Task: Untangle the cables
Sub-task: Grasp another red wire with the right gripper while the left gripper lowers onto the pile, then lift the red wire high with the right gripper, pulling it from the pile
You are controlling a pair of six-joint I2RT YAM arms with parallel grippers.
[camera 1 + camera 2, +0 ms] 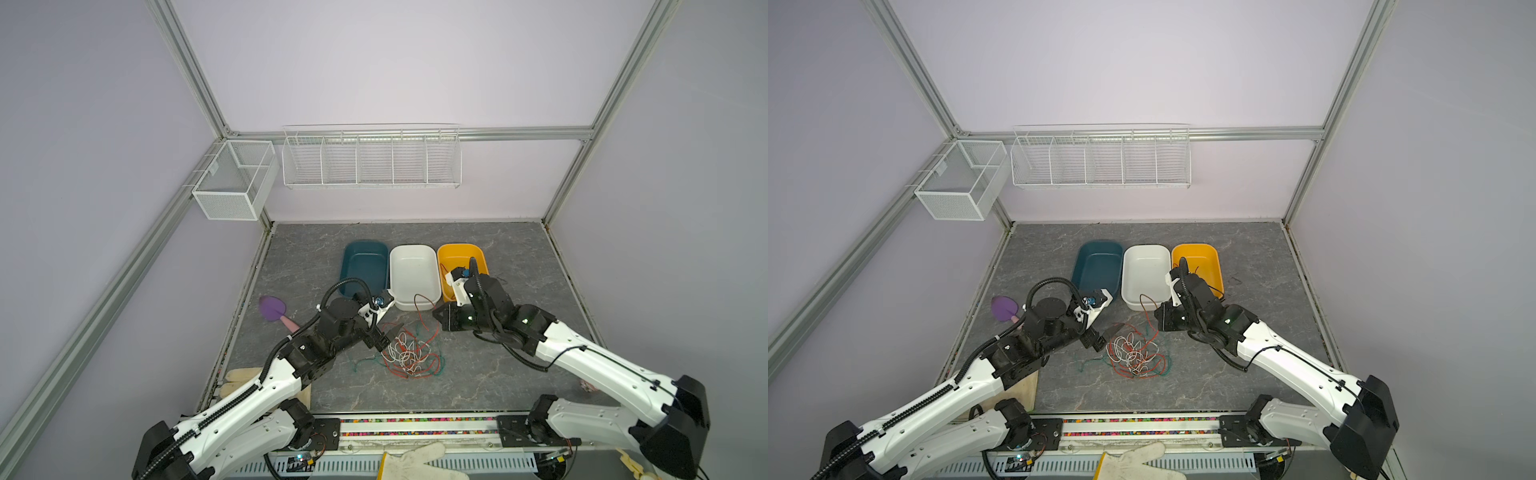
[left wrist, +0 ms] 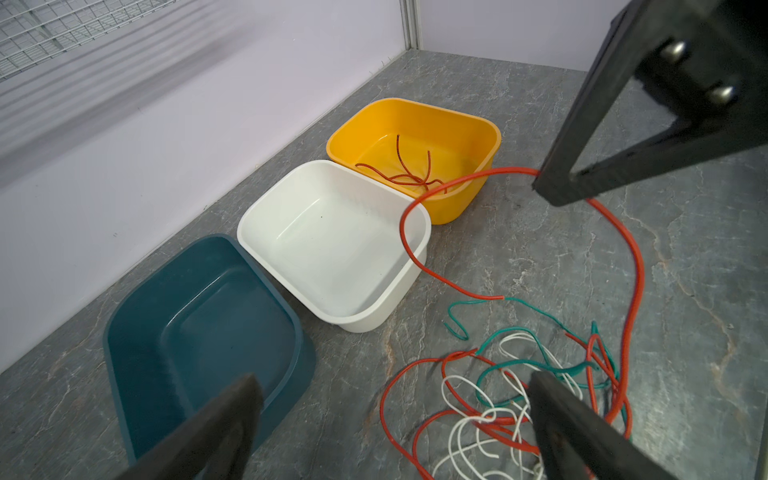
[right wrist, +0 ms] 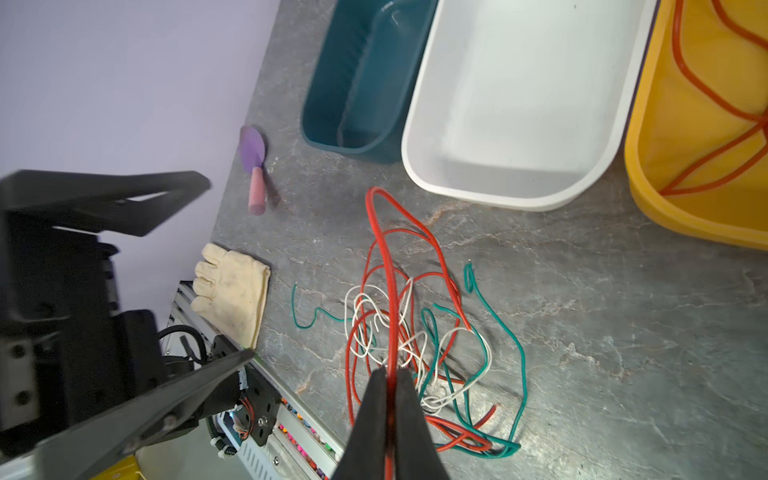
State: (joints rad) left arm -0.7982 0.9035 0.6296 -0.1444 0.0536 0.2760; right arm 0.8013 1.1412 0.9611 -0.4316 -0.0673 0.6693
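One red length (image 2: 405,174) already lies in the yellow bin (image 2: 486,124), just beside the white bin (image 2: 365,320); most cables (image 1: 411,353) lie knotted in front of the white bin, unsorted; right gripper (image 3: 388,376) pinches a red cable (image 3: 390,291) tight, its loop raised off the tangle; left gripper (image 2: 392,386) gapes wide, empty, over the tangle's edge
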